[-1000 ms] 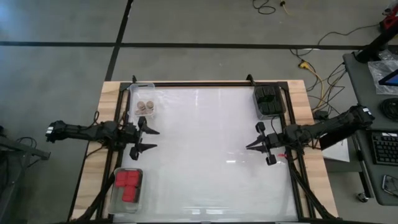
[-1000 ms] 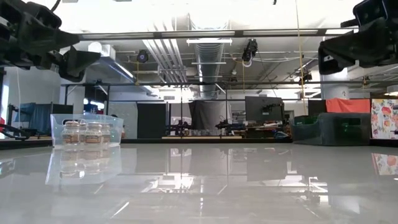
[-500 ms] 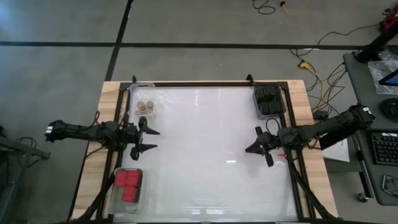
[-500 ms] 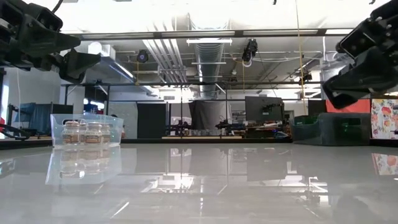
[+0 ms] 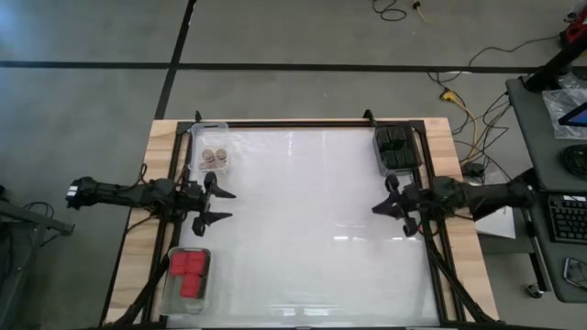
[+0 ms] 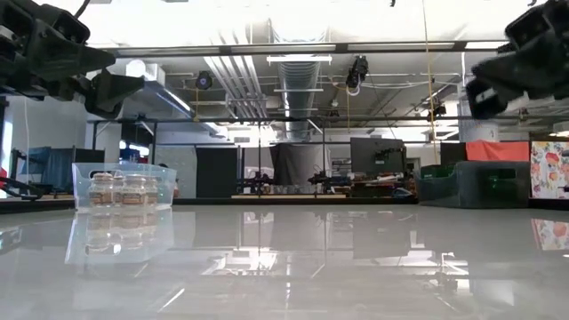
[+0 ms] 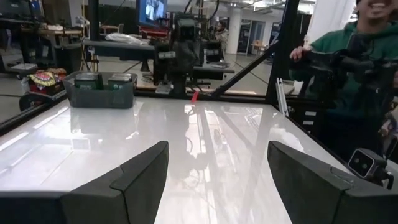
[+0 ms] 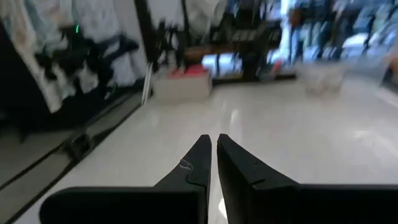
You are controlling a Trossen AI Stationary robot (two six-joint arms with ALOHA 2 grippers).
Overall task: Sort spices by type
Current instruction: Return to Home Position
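The spices sit in three clear trays. Round tan-topped jars (image 5: 214, 159) stand in the far-left tray (image 5: 207, 131). Red square-topped ones (image 5: 189, 272) fill the near-left tray (image 5: 188, 296). Black boxy ones (image 5: 395, 147) lie in the far-right tray (image 5: 396, 169). My left gripper (image 5: 223, 204) hovers open and level at the table's left edge, between the two left trays. My right gripper (image 5: 378, 208) hovers shut and level at the right edge, nearer than the black tray. Neither holds anything.
The white tabletop (image 5: 307, 220) lies bare between the grippers. A black frame rail (image 5: 303, 124) runs along the far edge. A person in a green top (image 7: 348, 68) stands beyond the table's near right corner. A desk with a keyboard (image 5: 569, 215) is to the right.
My right gripper has pulled back toward the table's right edge, its arm folding in, and it has rolled a little. It has stayed shut. The left arm and the trays have kept still.
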